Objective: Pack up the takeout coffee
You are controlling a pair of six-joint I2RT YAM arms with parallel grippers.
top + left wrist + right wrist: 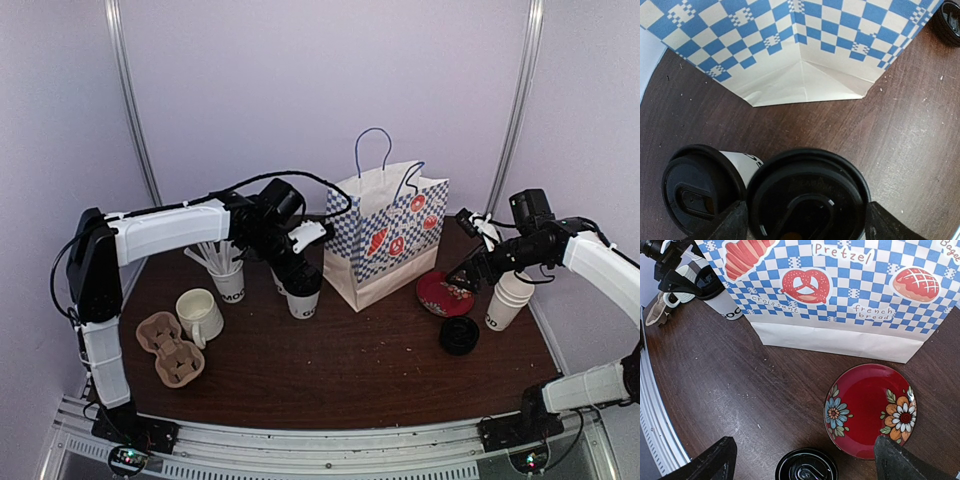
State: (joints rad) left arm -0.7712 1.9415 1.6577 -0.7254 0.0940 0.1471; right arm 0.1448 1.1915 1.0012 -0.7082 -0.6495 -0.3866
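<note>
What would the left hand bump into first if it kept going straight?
Most likely the cup. It sits right between the left hand's fingers, with its top facing the hand. The hand is already right at it.

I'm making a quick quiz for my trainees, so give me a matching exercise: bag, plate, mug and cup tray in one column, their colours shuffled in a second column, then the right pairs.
Things:
1. bag
2. plate
3. mug
4. cup tray

Colours:
A. brown
B. cream
C. red with flowers
D. blue and white checks

Pairs: 1-D, 2-C, 3-B, 4-A
</note>
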